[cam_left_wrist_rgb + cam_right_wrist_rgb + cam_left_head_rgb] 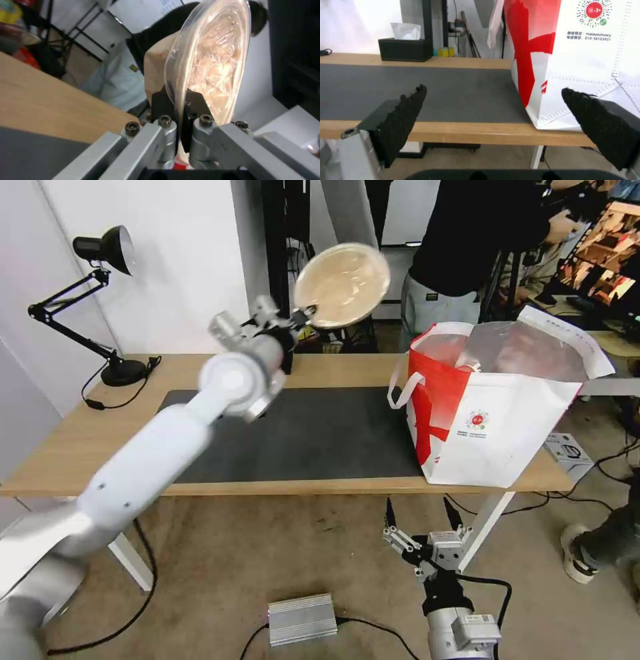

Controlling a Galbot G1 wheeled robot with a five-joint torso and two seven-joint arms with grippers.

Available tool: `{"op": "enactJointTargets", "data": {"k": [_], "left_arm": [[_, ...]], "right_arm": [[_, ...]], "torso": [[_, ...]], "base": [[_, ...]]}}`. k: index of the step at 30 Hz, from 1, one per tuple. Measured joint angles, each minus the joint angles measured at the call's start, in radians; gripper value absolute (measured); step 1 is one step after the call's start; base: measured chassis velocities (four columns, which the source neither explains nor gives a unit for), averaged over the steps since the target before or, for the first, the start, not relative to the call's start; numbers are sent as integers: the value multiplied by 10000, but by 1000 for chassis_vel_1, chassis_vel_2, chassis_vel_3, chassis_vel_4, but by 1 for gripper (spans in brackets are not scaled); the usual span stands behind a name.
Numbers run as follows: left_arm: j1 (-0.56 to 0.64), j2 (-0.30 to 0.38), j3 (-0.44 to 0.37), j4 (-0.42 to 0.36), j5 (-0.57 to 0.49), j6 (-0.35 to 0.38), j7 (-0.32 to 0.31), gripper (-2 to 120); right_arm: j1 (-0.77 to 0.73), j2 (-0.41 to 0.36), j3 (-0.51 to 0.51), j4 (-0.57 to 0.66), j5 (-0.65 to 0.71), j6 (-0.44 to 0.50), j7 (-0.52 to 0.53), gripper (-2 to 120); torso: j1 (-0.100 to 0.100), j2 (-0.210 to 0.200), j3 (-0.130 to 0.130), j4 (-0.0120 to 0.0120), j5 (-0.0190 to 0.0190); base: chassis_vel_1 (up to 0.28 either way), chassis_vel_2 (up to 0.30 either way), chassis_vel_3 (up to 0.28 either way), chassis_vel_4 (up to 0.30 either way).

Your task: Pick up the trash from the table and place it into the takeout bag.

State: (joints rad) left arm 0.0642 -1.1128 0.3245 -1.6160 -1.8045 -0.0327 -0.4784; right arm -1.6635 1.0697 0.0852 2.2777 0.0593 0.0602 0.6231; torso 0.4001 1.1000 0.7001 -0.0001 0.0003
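High above the table's far edge, the beige shallow bowl (342,284) hangs in the air, tipped up on its side so its inside faces the head camera. Left gripper (301,316) has it by the lower rim; in the left wrist view the two black fingers (162,101) are pressed together on the rim of the bowl (213,62), one on each face, with a clear film or lid over the beige residue. Left arm stretches from the near left corner across the dark grey mat (313,433).

Takeout bag (490,407) stands upright on the right end of the table (73,447), well right of the bowl, mouth open, silver foil lining showing, white strap handle hanging on its left side. Its base sits partly on the mat's right end.

Right gripper (421,517) sits low, in front of the table's near edge and a little above tabletop level, jaws spread wide with nothing between them. Right wrist view looks across the mat to the bag (580,62) and a black tissue box (405,48) at the far edge.

Black desk lamp (100,300) stands at the far left corner.
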Motion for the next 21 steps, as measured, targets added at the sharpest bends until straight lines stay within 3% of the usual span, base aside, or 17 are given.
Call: {"op": "enactJointTargets", "data": {"k": [7,17,21], "left_arm": [[-341,-760,614,671,205,-129,697,0],[-310,-1734,1019,1386,680,-282,1090,0],[-234,-2038,1168,1650,937,-359,1604,0]], "right_arm": [[0,0,0,0,0,0,0,100],[0,0,0,0,0,0,0,100],[0,0,0,0,0,0,0,100]], "torso": [[0,-1,-1,1,-2],[-2,0,-1,1,-1],[-1,0,-1,0,-2]], "base": [[0,0,0,0],[0,0,0,0],[0,0,0,0]]}}
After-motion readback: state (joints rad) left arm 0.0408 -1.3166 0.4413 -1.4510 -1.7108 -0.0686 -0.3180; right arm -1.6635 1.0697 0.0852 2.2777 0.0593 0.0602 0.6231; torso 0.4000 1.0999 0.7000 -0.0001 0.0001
